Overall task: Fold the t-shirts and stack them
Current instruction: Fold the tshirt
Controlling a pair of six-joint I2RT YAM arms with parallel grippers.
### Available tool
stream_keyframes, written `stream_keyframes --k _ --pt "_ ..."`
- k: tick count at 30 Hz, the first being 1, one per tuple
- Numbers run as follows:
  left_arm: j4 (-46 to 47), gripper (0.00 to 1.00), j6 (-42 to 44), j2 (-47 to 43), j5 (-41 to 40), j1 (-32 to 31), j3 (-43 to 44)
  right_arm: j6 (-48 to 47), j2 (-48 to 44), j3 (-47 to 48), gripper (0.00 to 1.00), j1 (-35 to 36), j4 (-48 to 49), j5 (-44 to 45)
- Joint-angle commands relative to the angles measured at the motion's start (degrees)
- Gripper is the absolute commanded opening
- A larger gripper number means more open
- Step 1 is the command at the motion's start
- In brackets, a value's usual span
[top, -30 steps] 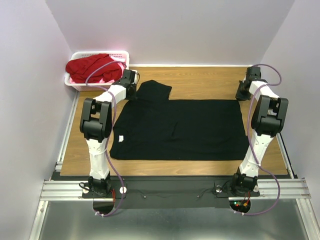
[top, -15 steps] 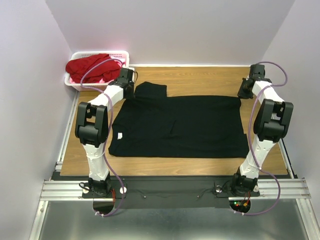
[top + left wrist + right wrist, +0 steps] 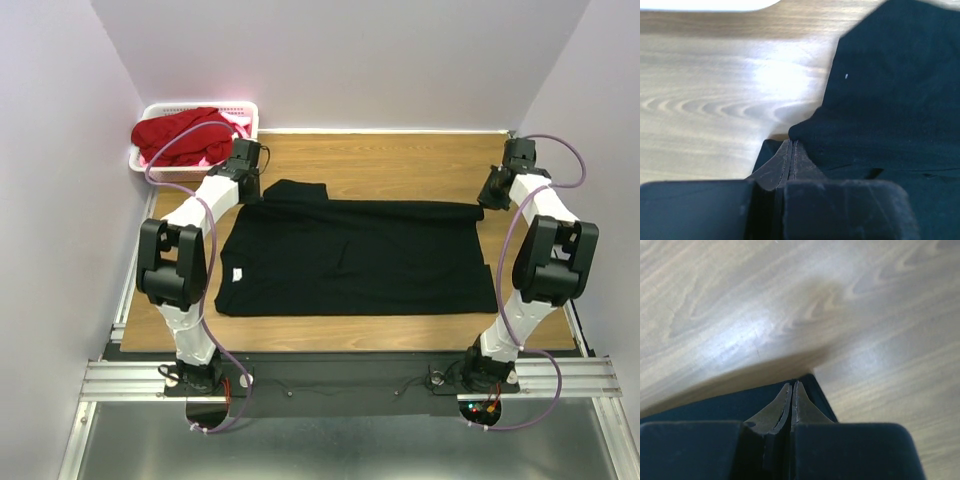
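The wooden table [image 3: 400, 165] fills most of my overhead view. The black t-shirt [image 3: 360, 255] lies spread across its middle, and I place everything else by that shirt. It lies flat with its long side running left to right. Its far edge runs in a nearly straight line between my two hands, and one short sleeve [image 3: 297, 191] pokes out past that edge at the far-left corner.

The left arm [image 3: 180, 260] stands along the shirt's left side and reaches to that far-left corner. The right arm [image 3: 545, 260] stands off the shirt's right side and reaches to the far-right corner.

Beyond the far-left corner, on the table's corner, is a white slotted basket [image 3: 165, 107]. A bunched red shirt [image 3: 185, 130] is heaped in it, with bits of pink cloth [image 3: 237, 120] showing beside and under the red.

The left hand [image 3: 248, 190] is at the far-left corner, by the sleeve. On its wrist camera the left hand's [image 3: 791, 142] fingers are pressed tight together, with black cloth [image 3: 890, 100] bunched at their tips, so I read it as clamped on the shirt. The right hand [image 3: 492, 195] is at the far-right corner. On its own camera the right hand's [image 3: 791, 385] fingers are likewise shut on the very corner of the black fabric [image 3: 715, 407], with bare wood beyond.

A small white tag [image 3: 238, 276] lies on the shirt near its near-left corner.
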Motion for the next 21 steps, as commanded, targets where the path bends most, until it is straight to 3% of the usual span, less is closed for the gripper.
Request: stream_keyframes --k 1,21 --pt "-3.7 0.0 -1.9 -5.7 -3.8 1.0 -2.4 1.5 -4.1 -2.6 0.01 -0.8 1.2 3.6" --pt "-6.0 0.0 -8.0 -19.0 -3.5 1.0 -16.4 3.6 -12.7 -8.6 0.01 -0.8 1.2 6.4"
